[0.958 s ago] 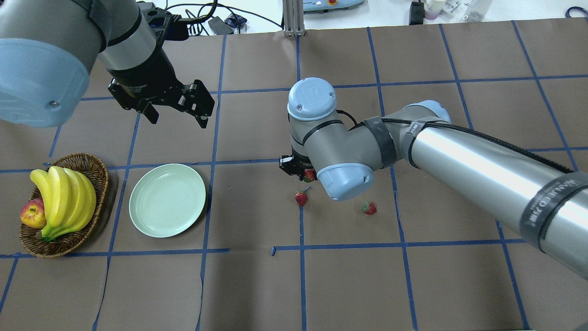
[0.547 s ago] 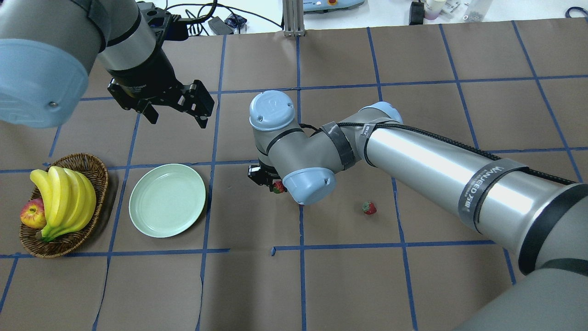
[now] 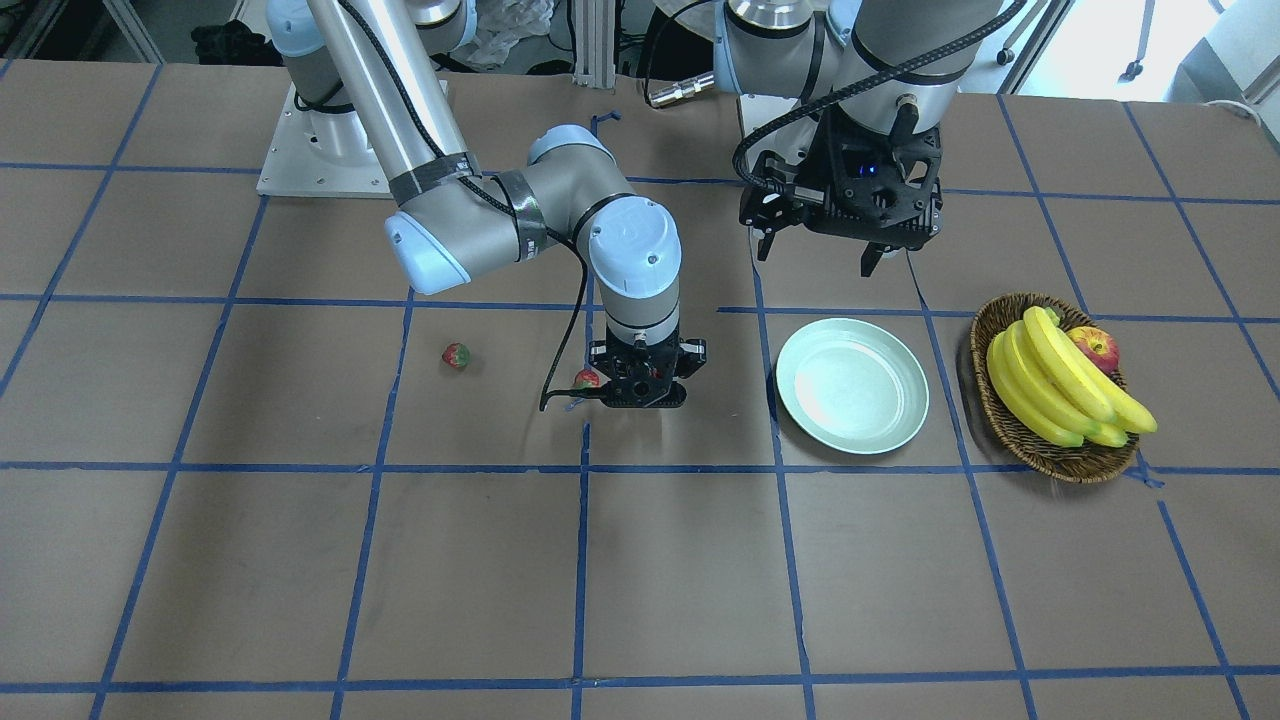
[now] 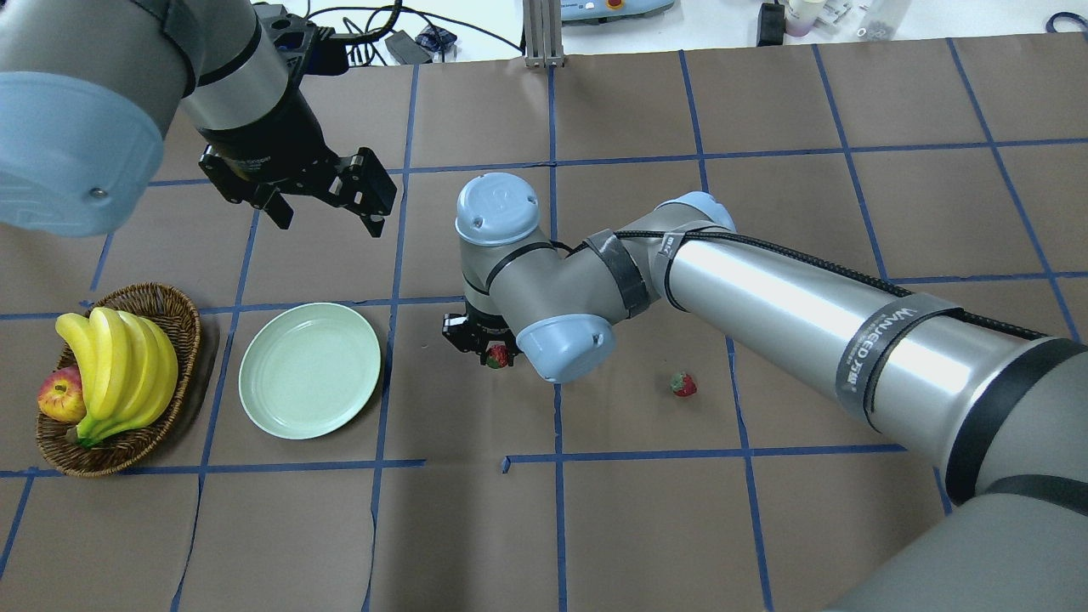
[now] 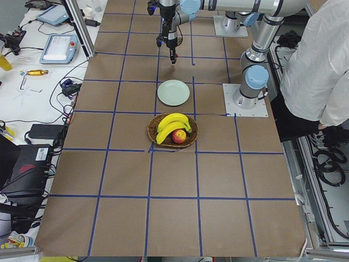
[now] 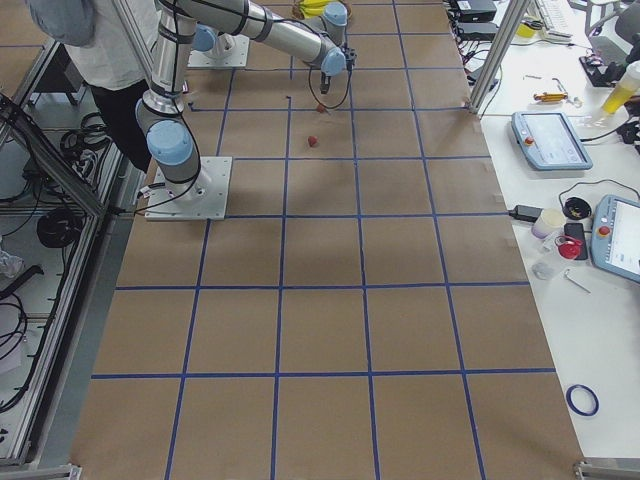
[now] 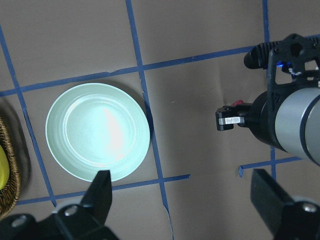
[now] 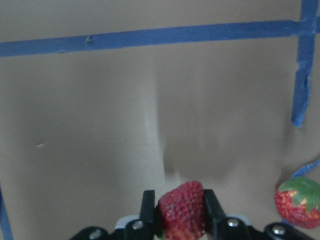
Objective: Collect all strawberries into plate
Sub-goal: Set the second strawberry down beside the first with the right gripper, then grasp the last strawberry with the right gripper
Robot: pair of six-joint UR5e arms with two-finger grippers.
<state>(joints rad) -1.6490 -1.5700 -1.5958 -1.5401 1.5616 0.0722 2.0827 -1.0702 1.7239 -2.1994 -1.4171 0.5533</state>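
Note:
My right gripper (image 4: 488, 347) hangs low over the table, right of the plate, shut on a red strawberry (image 8: 182, 210) that shows between its fingers (image 8: 148, 206). A second strawberry (image 8: 297, 200) lies on the paper just beside it; it also shows as the strawberry (image 3: 587, 378) in the front view, and the wrist hides it from overhead. A third strawberry (image 4: 682, 384) lies further right. The pale mint plate (image 4: 309, 371) holds nothing. My left gripper (image 4: 329, 221) hovers open above and behind the plate (image 7: 97, 131).
A wicker basket (image 4: 174, 308) with bananas (image 4: 119, 365) and an apple (image 4: 61, 395) stands left of the plate. Blue tape lines grid the brown paper. A person (image 5: 322, 60) stands by the robot's base in the left side view.
My right arm has carried the held strawberry leftward toward the plate, and its wrist now covers the table strawberry in the overhead view. The left arm has not moved.

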